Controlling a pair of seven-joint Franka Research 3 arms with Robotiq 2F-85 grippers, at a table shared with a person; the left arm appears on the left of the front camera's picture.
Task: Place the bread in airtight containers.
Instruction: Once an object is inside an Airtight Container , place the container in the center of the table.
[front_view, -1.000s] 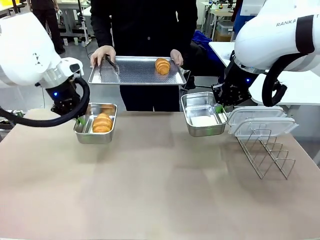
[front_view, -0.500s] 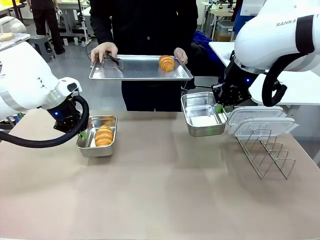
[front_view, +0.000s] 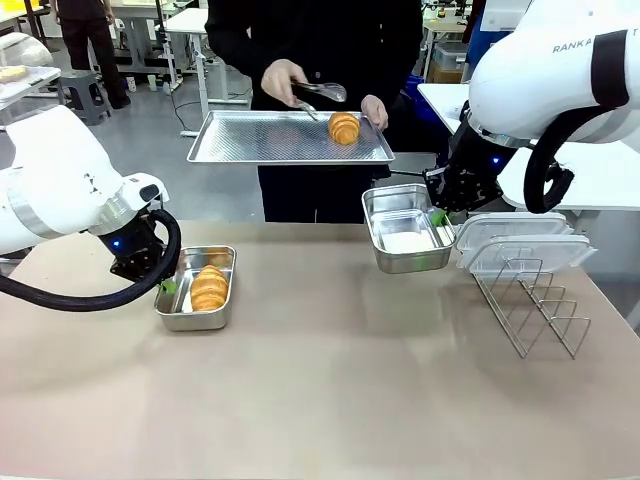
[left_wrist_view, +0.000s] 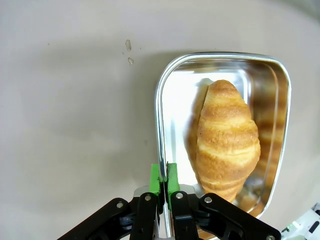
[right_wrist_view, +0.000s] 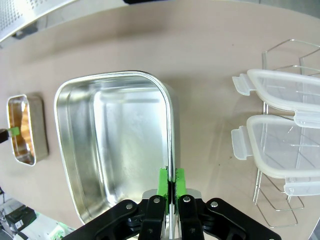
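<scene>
Both jaws I am seeing clenched on rims: left gripper (left_wrist_view: 163, 181), shiny rectangular steel pan (left_wrist_view: 175, 112) carrying golden-brown croissant (left_wrist_view: 227, 140); right gripper (right_wrist_view: 171, 181), empty steel pan (right_wrist_view: 120, 145).

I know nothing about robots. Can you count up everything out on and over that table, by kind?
Croissants: 2
Pans: 2
Lids: 2
Tray: 1
Tongs: 1
Rack: 1
Total: 9
</scene>
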